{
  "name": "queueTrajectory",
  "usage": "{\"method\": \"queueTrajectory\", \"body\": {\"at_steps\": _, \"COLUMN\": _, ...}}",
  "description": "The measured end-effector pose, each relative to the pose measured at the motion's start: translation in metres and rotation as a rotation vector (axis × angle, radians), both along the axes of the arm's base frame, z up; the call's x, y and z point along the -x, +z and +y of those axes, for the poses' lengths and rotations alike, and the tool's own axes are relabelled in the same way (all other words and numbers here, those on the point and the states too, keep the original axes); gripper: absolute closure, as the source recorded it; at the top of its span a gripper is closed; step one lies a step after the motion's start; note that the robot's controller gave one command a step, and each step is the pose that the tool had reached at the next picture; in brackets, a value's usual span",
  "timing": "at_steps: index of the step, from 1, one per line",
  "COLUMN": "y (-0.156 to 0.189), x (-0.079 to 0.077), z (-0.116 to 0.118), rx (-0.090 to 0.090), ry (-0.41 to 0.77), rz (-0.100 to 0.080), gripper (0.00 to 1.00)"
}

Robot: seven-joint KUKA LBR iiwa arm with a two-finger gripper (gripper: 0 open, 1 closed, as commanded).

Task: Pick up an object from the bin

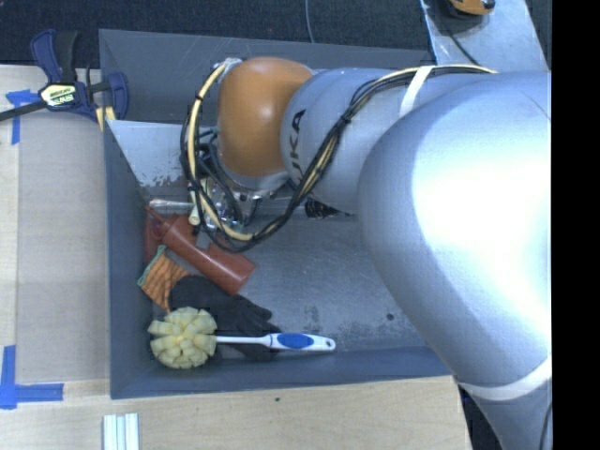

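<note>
My gripper (225, 206) hangs low in the bin's left half, mostly hidden under the arm's orange cover and cables. Directly below and left of it lies a reddish-brown tube-like piece (204, 257), slanting from upper left to lower right. At the tube's lower left is an orange-brown woven piece (157, 276). A black glove-like cloth (223, 309) lies just in front of the tube.
A dish brush with a pale yellow fluffy head (183, 337) and a white-and-blue handle (286, 342) lies along the bin's front wall. The arm's large silver body covers the bin's right side. Bare grey floor shows in the middle.
</note>
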State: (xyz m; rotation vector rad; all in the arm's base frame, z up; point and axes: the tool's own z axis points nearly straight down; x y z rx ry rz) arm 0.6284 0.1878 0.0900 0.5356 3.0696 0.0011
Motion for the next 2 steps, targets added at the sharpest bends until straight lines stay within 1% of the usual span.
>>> {"method": "queueTrajectory", "body": {"at_steps": 1, "y": 0.079, "x": 0.004, "z": -0.008, "rx": 0.001, "ry": 0.030, "rz": 0.015, "gripper": 1.00}}
{"method": "queueTrajectory", "body": {"at_steps": 2, "y": 0.109, "x": 0.010, "z": 0.000, "rx": 0.003, "ry": 0.093, "rz": 0.008, "gripper": 1.00}}
